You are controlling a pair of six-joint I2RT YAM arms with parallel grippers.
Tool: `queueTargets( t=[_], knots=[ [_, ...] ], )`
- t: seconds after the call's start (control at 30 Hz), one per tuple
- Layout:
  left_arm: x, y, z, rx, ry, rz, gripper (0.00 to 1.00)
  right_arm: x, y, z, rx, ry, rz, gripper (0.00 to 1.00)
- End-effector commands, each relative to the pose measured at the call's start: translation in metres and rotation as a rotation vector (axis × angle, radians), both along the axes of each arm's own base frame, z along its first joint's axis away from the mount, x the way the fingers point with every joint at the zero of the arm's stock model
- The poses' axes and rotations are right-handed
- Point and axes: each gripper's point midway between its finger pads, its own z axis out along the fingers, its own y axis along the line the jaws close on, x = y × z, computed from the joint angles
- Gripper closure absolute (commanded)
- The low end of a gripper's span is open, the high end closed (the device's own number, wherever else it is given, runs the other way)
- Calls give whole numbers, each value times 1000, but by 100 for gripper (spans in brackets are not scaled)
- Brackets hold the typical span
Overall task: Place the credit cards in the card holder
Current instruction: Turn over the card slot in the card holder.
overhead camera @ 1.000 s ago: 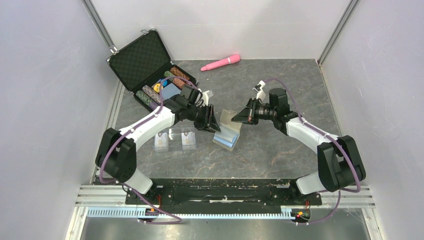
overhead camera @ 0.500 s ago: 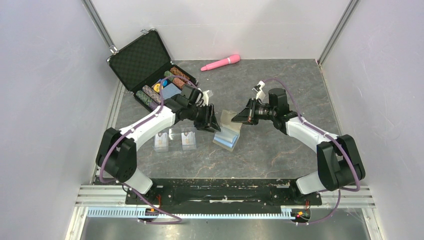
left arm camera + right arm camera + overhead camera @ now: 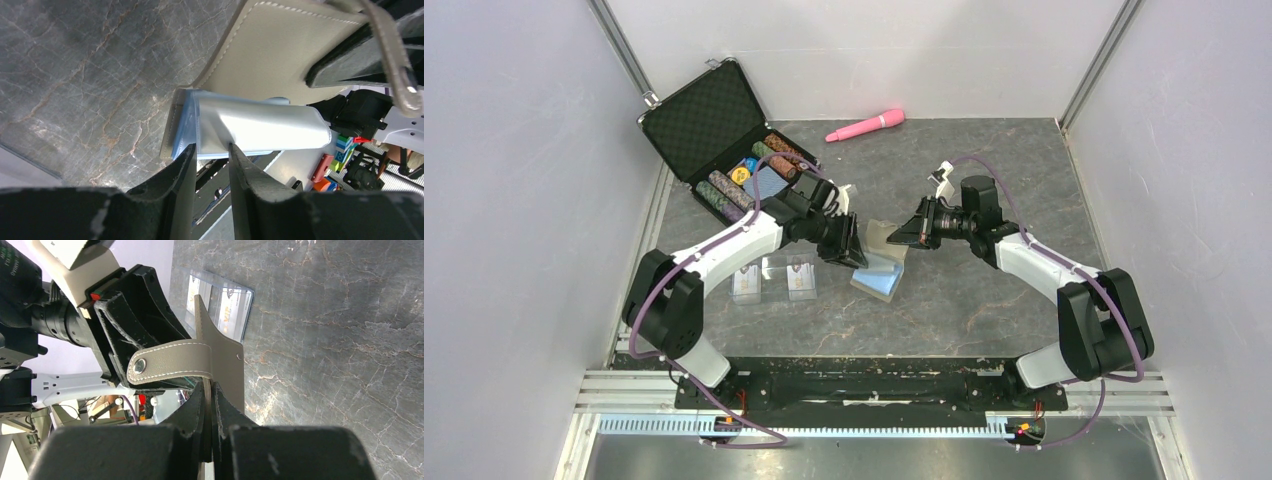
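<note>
Prob. opening step: R pincer [image 3: 209, 390] clamps khaki-tan folding card holder [image 3: 225, 357]; L pincer [image 3: 212, 150] at blue lining [image 3: 260, 125], grip unclear. Next: fetch pale credit cards [image 3: 801, 277].

Khaki-tan folding card holder [image 3: 881, 266]: white stitched edging, light-blue slotted lining. Pale whitish-grey rectangular credit cards [image 3: 801, 277]: small gold-orange mark on each. Dark grey stone-look tabletop [image 3: 984, 300]: pale and brownish marble veining. Black hard case [image 3: 704, 120]: diamond-textured lining. Stacked poker chips [image 3: 726, 191]: multicoloured, striped. Pink plastic cylinder [image 3: 865, 125]: plain.
</note>
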Motion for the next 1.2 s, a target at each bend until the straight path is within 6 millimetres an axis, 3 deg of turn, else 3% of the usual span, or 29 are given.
queueTargets(
  t=[0.0,0.4,0.77,1.17],
  knots=[
    [10,-9,30,-60,-120,-71,64,9,2,18,18,-67,13,100],
    [19,-42,66,-381,-149,-40,48,4,2,23,26,-79,21,100],
    [33,-38,124,-545,-328,-21,29,-11,2,33,65,-61,53,100],
    [28,-34,121,-526,-351,-50,26,-18,8,63,169,-22,74,100]
  ],
)
